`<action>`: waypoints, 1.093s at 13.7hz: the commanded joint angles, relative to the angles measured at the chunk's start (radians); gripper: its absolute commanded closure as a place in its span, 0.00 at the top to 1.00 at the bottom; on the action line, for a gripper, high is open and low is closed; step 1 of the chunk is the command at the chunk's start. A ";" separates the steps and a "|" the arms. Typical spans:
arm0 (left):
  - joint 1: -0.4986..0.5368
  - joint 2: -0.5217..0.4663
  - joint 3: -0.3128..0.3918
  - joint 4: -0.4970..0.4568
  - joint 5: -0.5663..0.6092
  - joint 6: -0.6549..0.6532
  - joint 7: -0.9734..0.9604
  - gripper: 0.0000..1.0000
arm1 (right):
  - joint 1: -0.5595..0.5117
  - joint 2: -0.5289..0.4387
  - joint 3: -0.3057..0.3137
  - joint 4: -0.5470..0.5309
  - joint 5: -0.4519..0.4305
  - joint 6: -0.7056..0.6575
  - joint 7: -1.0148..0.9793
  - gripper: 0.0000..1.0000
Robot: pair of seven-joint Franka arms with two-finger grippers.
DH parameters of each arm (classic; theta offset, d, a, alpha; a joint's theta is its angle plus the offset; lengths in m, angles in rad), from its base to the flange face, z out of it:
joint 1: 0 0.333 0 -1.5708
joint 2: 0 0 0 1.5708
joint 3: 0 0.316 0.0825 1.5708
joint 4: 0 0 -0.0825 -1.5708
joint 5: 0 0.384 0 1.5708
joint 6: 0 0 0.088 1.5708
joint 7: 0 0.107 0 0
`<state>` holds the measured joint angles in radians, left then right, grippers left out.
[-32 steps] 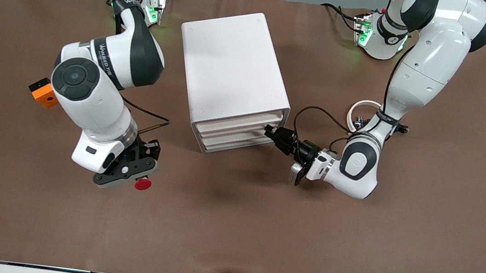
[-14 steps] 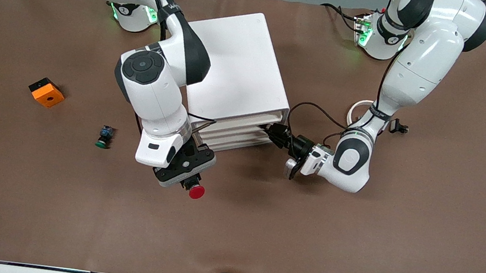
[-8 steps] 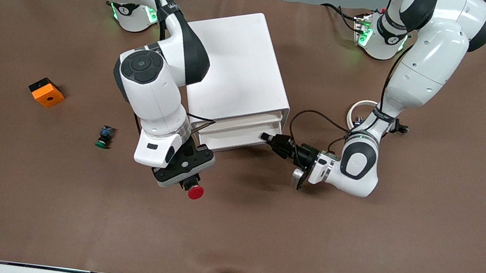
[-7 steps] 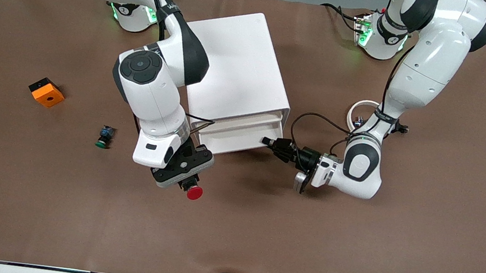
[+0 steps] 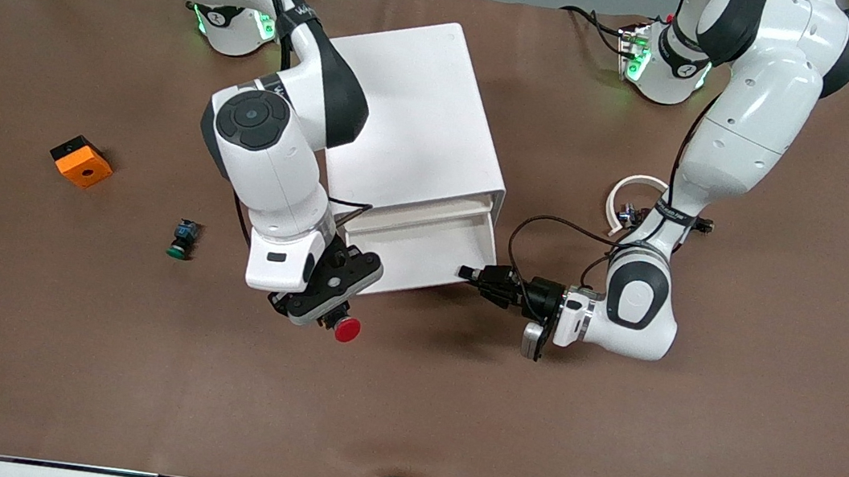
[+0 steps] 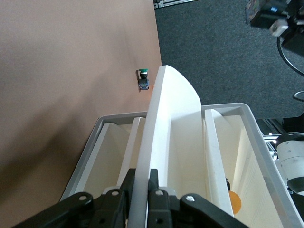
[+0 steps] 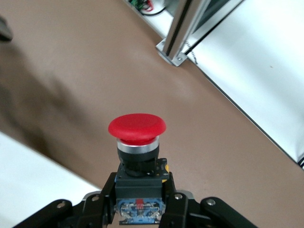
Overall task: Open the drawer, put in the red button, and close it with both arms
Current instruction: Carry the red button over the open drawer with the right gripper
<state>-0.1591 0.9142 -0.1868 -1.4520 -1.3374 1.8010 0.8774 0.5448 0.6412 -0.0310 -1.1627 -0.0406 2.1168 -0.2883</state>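
The red button (image 5: 347,329) has a round red cap on a black-and-blue body. My right gripper (image 5: 332,315) is shut on its body and holds it over the table beside the open drawer's corner; the right wrist view shows the button (image 7: 137,127) upright between the fingers (image 7: 102,202). The middle drawer (image 5: 422,258) of the white cabinet (image 5: 408,107) is pulled out and empty. My left gripper (image 5: 471,275) is shut on the drawer's front wall (image 6: 164,123).
A green-capped button (image 5: 181,239) lies on the table toward the right arm's end, also in the left wrist view (image 6: 142,78). An orange block with a hole (image 5: 81,161) lies farther toward that end. A white ring (image 5: 628,195) lies by the left arm.
My left gripper has pulled the middle drawer out toward the front camera. My right arm has carried the red button from the right arm's end to beside the drawer.
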 commanded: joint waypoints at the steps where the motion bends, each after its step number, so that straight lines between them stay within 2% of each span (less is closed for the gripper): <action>1: -0.011 0.040 0.007 0.053 -0.034 0.066 -0.023 0.00 | 0.003 0.015 -0.001 0.031 -0.001 -0.067 -0.128 0.00; 4: -0.011 0.038 0.007 0.073 -0.034 0.086 -0.026 0.05 | 0.012 0.015 -0.001 0.032 -0.005 -0.098 -0.326 0.00; 7: -0.010 0.037 0.007 0.104 -0.034 0.086 -0.067 0.05 | 0.038 0.015 -0.001 0.037 -0.007 -0.159 -0.347 0.00; 8: -0.005 0.037 0.007 0.105 -0.035 0.086 -0.075 0.09 | 0.059 0.015 -0.001 0.037 -0.010 -0.179 -0.347 0.00; 9: -0.005 0.035 0.007 0.105 -0.034 0.086 -0.084 0.26 | 0.075 0.015 -0.003 0.037 -0.008 -0.192 -0.347 0.00; 10: -0.005 0.032 0.007 0.102 -0.032 0.086 -0.096 0.99 | 0.076 0.015 0.000 0.035 0.002 -0.193 -0.347 0.00; 13: -0.003 0.009 0.007 0.102 -0.020 0.087 -0.135 1.00 | 0.096 0.029 0.016 0.032 0.005 -0.195 -0.345 0.00; 15: -0.003 -0.046 0.032 0.104 -0.013 0.100 -0.313 1.00 | 0.118 0.044 0.016 0.031 0.004 -0.195 -0.345 0.00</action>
<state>-0.1560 0.9176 -0.1800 -1.3577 -1.3392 1.8839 0.6945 0.6459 0.6518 -0.0165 -1.1627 -0.0401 1.9340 -0.6233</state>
